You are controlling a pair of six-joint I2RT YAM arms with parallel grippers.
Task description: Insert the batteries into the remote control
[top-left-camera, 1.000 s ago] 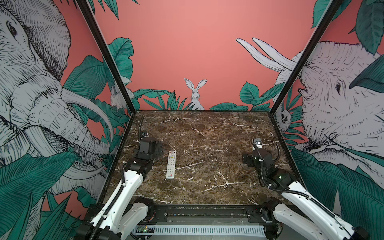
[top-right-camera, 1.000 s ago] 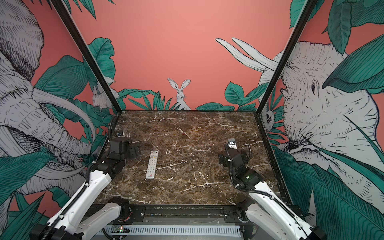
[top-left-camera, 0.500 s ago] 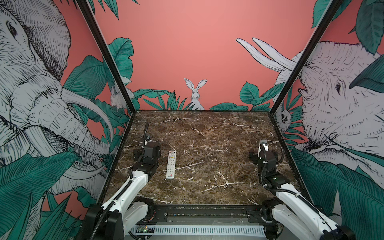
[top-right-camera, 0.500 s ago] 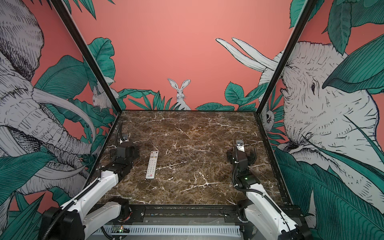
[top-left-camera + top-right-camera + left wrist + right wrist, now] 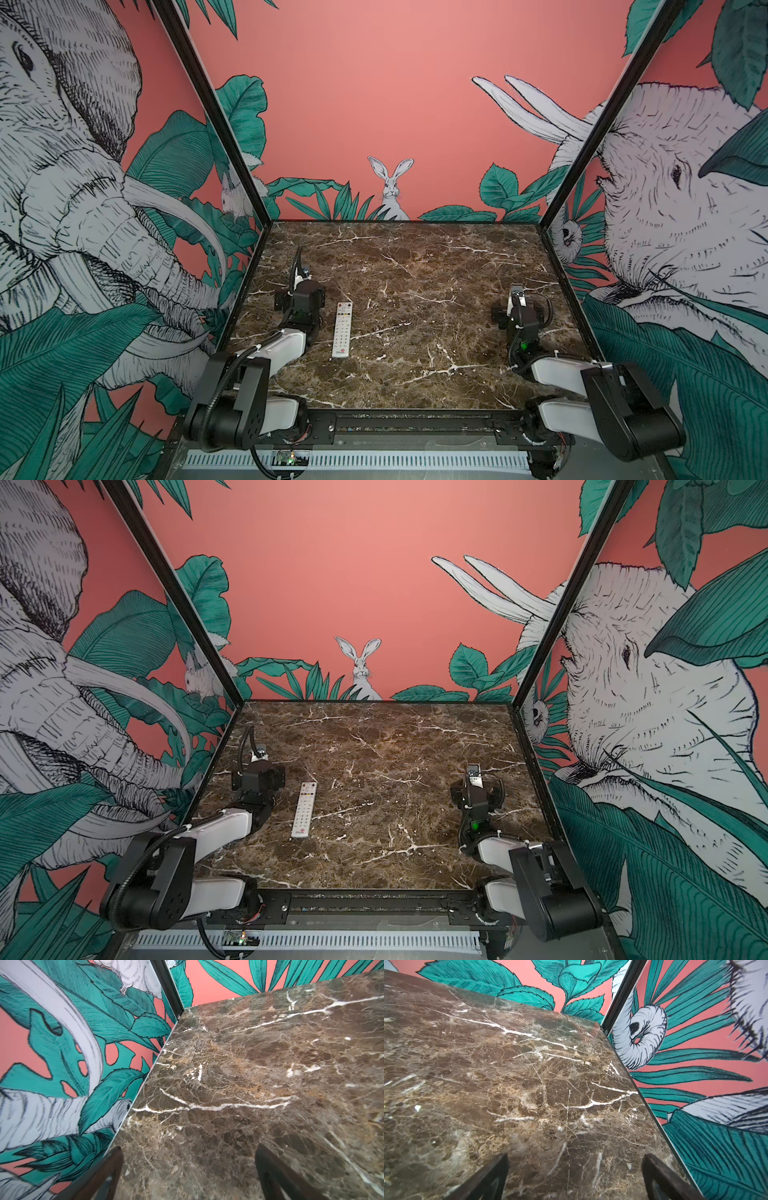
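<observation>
- The remote control [image 5: 342, 329] is laid buttons-up on the counter [image 5: 415, 270].
- The left gripper [image 5: 189, 1150] is spread wide, nothing held.
- The right gripper [image 5: 576, 1157] is likewise spread wide, empty.

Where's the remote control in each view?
Top view: remote control left of picture centre, below the middle, buttons up.
Top view: same, slightly further left.
Left wrist: not in it.
Right wrist: not in it.
Shared landmark: painted rabbit, in both top views; the wrist views share the marble table and painted leaf walls.
</observation>
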